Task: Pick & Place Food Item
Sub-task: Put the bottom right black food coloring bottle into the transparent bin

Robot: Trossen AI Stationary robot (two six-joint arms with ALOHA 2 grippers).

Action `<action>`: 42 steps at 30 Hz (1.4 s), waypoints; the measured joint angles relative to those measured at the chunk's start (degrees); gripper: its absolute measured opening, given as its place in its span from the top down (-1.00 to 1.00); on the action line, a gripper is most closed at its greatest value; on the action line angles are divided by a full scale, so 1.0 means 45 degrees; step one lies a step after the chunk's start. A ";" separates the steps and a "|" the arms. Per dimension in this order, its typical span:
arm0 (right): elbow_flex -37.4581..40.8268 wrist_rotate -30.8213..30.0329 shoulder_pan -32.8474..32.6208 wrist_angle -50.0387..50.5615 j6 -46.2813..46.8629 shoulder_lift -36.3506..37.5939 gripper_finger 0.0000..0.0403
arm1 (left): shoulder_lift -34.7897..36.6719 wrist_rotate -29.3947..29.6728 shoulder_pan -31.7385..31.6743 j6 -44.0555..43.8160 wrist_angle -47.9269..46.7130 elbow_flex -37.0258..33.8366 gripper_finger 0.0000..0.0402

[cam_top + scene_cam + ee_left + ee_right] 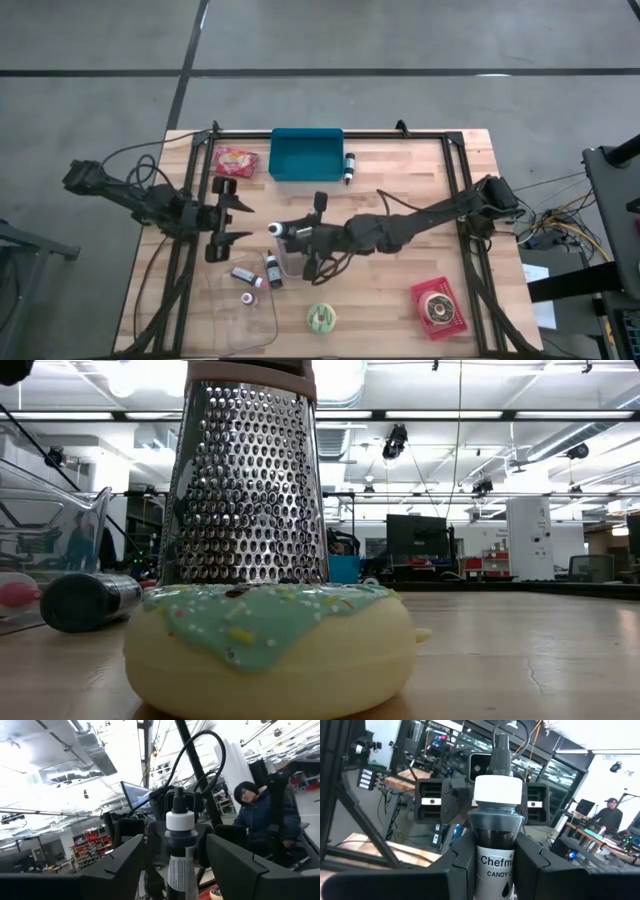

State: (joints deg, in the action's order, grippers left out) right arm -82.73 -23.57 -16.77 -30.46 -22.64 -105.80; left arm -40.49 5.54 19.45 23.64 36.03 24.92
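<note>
Candy-colouring bottle (497,827), probably light, rigid, slick plastic, pinched at its body by right gripper (496,870) mid-desk; left gripper (232,222) spread, facing it.

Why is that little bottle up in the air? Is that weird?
A bit odd: the right hand holds the little bottle upright over the table, its white cap pointing up.

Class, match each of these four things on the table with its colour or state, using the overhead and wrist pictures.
Things:
1. bin
2. basket
3. bottle
4. left claw

States:
a. red, holds a doughnut
b. open, holds nothing
c. blue, at the far edge
d. clamped in the right claw

Pairs: 1-c, 2-a, 3-d, 4-b
</note>
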 joint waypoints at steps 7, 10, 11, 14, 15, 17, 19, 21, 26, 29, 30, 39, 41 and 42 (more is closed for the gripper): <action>-0.0047 0.0025 0.0118 0.0078 0.0025 -0.0005 0.62 | -0.1329 0.0046 -0.0177 0.0049 -0.0021 0.1112 -0.09; -0.0047 0.0020 0.0165 0.0126 -0.0001 -0.0005 0.62 | -0.1817 0.0045 -0.0260 0.0049 -0.0548 0.1662 -0.09; -0.0047 0.0025 0.0188 0.0160 -0.0014 -0.0005 0.62 | -0.1974 0.0045 -0.0310 0.0043 -0.0860 0.1845 -0.09; -0.0047 0.0025 0.0236 0.0344 -0.0014 -0.0005 0.62 | -0.2484 0.0048 -0.0501 -0.0206 -0.1801 0.2465 -0.09; -0.0047 0.0015 0.0257 0.0385 -0.0011 -0.0005 0.62 | -0.2628 0.0038 -0.0556 -0.0341 -0.2110 0.2659 -0.09; -0.0047 0.0020 0.0276 0.0407 -0.0004 -0.0005 0.62 | -0.2943 0.0045 -0.0651 -0.0442 -0.2314 0.2971 -0.09; -0.0047 0.0015 0.0276 0.0440 -0.0011 -0.0005 0.62 | -0.3148 0.0043 -0.0684 -0.0396 -0.2404 0.3148 -0.09; -0.0052 0.0020 0.0271 0.0442 0.0001 -0.0005 0.62 | -0.3256 0.0037 -0.0710 -0.0340 -0.2401 0.3335 -0.09; -0.0056 0.0195 0.0280 0.0546 0.0035 -0.0005 0.62 | -0.3308 -0.0010 -0.0823 -0.0344 -0.2415 0.3423 -0.09; -0.0056 0.0205 0.0279 0.0608 0.0035 -0.0005 0.62 | -0.3310 -0.0010 -0.0847 -0.0349 -0.2415 0.3416 -0.09; -0.0056 0.0216 0.0276 0.0613 0.0035 -0.0005 0.62 | -0.3315 -0.0010 -0.0849 -0.0347 -0.2415 0.3416 -0.09; -0.0056 0.0282 0.0280 0.0665 0.0035 -0.0005 0.62 | -0.3328 -0.0017 -0.0866 -0.0330 -0.2424 0.3411 0.26; -0.0056 0.0269 0.0280 0.0698 0.0011 -0.0005 0.62 | -0.3328 -0.0030 -0.0866 -0.0278 -0.2510 0.3411 0.42; -0.0056 0.0263 0.0280 0.0708 -0.0009 -0.0005 0.62 | -0.3328 -0.0030 -0.0866 -0.0206 -0.2526 0.3411 0.45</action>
State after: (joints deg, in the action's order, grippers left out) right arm -82.98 -22.39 -15.51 -27.27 -22.68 -105.82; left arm -55.46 5.41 15.55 22.71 24.67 40.27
